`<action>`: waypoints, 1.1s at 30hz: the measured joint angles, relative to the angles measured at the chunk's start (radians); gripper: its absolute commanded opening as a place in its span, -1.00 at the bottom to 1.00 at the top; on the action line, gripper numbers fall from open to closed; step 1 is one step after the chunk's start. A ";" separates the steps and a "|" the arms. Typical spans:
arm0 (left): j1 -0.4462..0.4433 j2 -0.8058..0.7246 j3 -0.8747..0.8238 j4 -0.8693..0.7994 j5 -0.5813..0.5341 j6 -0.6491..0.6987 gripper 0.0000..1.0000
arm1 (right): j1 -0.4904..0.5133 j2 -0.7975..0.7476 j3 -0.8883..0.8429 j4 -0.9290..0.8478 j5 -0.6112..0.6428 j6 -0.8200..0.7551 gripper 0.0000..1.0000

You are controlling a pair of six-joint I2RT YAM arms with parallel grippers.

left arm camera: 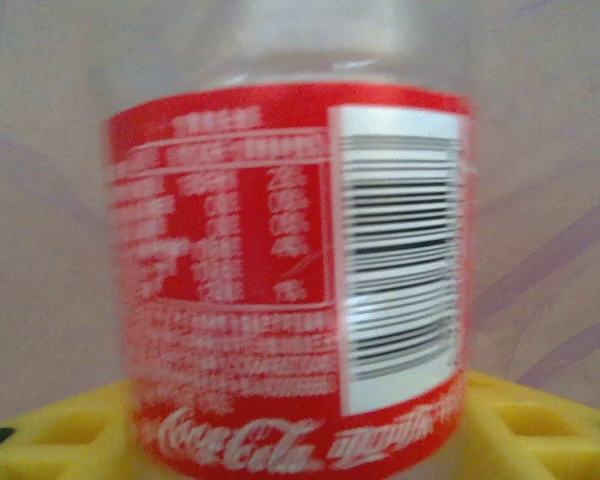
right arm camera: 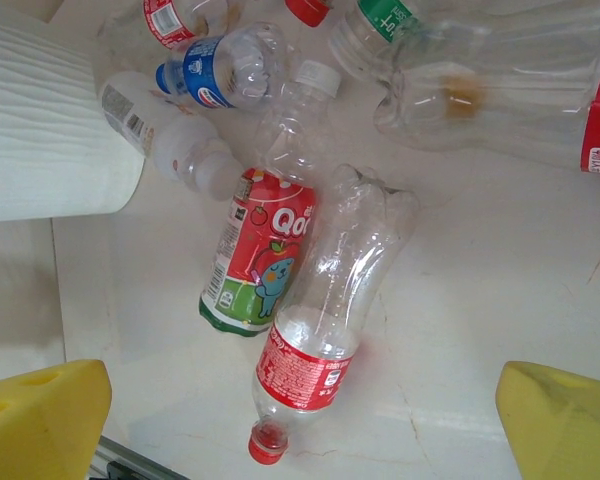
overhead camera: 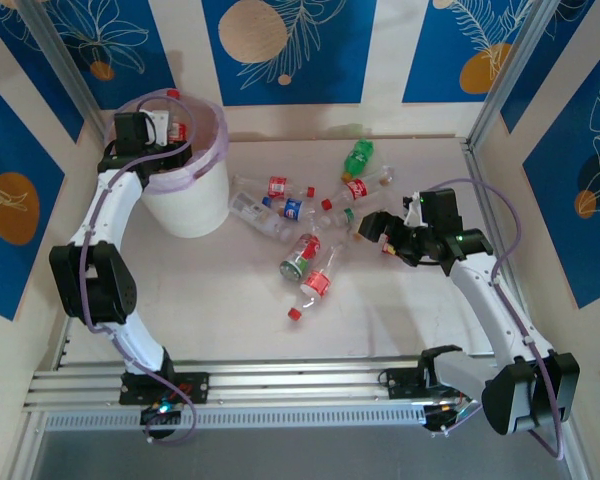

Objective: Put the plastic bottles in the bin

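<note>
Red-labelled clear plastic bottle (left arm camera: 290, 280) hangs over the round white pink-lined bin (overhead camera: 195, 205), 10 o'clock, at my left gripper (overhead camera: 162, 130), placed to drop in. Whether it is clamped or released, I cannot tell. Right gripper (overhead camera: 378, 235), 3 o'clock, hovers with its fingers wide apart by the scattered bottles (overhead camera: 300, 255), ready to pick.

Brand names legible on two bottles

A clear plastic bottle with a red label (left arm camera: 290, 280), close up between the left jaws, carries white "Coca-Cola" script below a barcode, its small print too blurred to read; ahead of the right jaws, a clear plastic bottle with a red-and-green label (right arm camera: 260, 255) reads "Qoo".
</note>
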 measured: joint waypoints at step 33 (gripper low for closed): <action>0.000 -0.017 0.200 -0.088 0.018 -0.013 0.96 | -0.021 0.005 0.091 -0.159 0.171 -0.057 0.93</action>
